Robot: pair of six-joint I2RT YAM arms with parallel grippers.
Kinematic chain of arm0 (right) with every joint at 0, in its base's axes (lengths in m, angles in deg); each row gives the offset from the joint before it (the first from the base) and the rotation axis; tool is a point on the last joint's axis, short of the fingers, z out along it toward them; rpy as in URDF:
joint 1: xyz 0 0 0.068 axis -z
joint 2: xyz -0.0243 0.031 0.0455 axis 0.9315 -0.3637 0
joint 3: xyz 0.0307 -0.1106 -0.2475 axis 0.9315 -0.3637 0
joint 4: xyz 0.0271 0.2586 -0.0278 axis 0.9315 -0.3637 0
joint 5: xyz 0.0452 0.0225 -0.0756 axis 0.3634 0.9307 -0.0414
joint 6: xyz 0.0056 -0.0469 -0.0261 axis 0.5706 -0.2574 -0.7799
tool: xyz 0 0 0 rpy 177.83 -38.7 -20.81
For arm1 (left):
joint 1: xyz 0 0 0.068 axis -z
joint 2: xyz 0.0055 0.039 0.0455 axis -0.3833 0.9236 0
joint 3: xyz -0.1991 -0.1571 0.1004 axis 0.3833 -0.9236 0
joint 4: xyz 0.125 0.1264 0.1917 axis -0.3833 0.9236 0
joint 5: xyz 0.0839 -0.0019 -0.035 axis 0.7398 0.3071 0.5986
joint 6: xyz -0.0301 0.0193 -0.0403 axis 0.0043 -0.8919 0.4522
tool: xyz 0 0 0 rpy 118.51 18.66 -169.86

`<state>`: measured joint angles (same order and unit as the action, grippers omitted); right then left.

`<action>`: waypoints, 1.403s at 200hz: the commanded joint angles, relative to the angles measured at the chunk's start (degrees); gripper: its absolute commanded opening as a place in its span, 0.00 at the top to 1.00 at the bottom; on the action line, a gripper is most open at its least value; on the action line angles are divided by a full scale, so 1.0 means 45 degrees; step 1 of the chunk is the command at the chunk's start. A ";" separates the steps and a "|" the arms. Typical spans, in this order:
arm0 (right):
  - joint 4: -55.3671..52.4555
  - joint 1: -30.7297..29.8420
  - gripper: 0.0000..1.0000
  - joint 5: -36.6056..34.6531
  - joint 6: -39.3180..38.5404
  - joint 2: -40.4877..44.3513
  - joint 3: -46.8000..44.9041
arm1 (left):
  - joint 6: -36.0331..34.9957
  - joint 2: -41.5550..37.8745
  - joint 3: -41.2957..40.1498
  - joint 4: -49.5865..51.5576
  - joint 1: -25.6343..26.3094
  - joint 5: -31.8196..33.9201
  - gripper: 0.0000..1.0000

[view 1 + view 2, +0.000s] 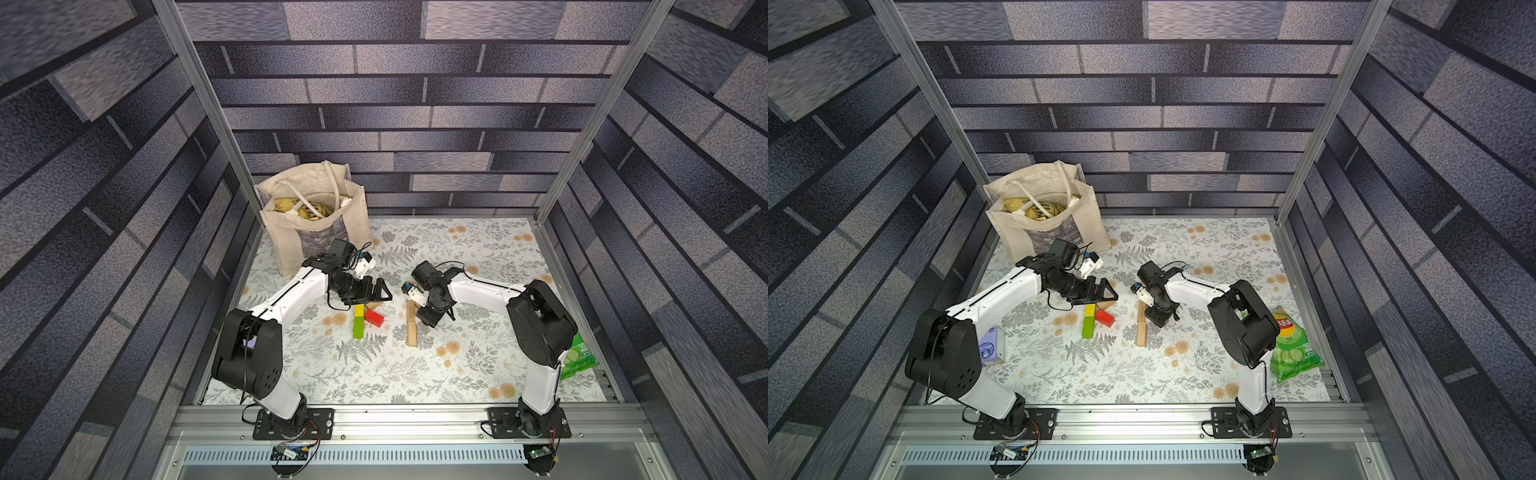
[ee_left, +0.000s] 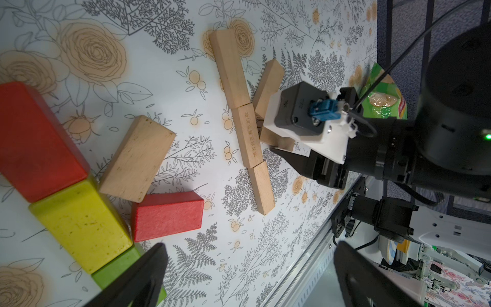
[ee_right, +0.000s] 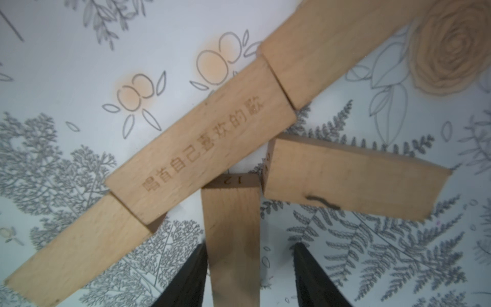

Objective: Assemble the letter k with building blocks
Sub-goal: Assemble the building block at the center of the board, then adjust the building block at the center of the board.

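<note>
Your right gripper (image 3: 248,247) stood open astride the near arm bar (image 3: 231,234), which lay flat on the table (image 1: 415,374) just right of the three-bar spine (image 3: 202,148). The bar's long axis ran straight out from between the jaws, pointing left and slightly far, its tip meeting the spine's middle piece. Your left gripper (image 2: 251,247), wide open above the coloured blocks (image 2: 79,223), hung well apart to the left, so your right arm was nearer.

Bar row (image 1: 412,332) right of block cluster (image 1: 359,326)
</note>
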<state>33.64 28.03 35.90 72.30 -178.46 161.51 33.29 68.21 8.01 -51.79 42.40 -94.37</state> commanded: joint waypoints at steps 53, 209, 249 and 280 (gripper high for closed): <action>-0.0217 -0.0043 0.15 0.0150 0.0527 0.3864 -0.0246 | 0.1714 -0.0862 0.0712 0.0283 0.2049 0.3041 0.30; 0.0941 -0.0011 0.05 -0.0539 0.7899 0.7902 -0.5541 | 0.6362 0.3569 0.2745 -0.0192 0.5082 0.8415 0.91; 0.1468 -0.0011 0.05 -0.0326 0.8479 0.7231 -0.5874 | 0.6493 0.4005 0.2888 0.0147 0.5190 0.8335 0.92; 0.1467 -0.0011 0.04 -0.0279 0.8403 0.6931 -0.5790 | 0.6419 0.4123 0.2745 0.0153 0.5207 0.8181 0.91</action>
<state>39.17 28.03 33.87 108.95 -146.52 135.83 61.29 86.05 19.81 -53.16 65.63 -58.15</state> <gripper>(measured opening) 0.953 0.087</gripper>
